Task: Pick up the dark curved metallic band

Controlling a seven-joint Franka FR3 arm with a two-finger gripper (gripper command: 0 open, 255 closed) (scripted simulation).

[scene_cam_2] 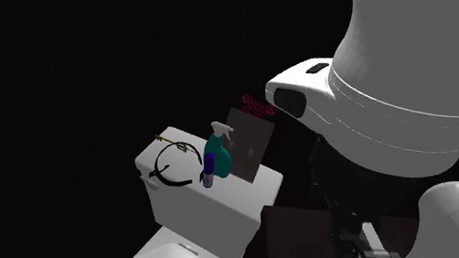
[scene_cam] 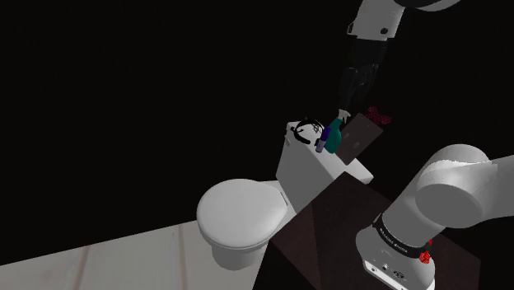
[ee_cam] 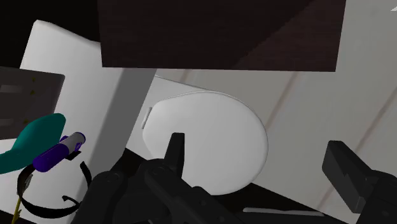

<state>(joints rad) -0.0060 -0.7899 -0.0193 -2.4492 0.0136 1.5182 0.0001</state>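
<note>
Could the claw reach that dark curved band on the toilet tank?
Probably yes: the open claw hangs off to the side of the tank, and the band lies uncovered on its lid. The teal spray bottle stands close beside it, though.

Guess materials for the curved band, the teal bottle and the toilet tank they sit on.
Curved band: thin, near-black, with no glint showing; it could be metal or plastic, I can't tell which.
Teal bottle: opaque, smooth and evenly coloured; it looks like plastic.
Toilet tank: plain white, smooth, matte surface; probably ceramic, but that is only a guess from its shape.
</note>
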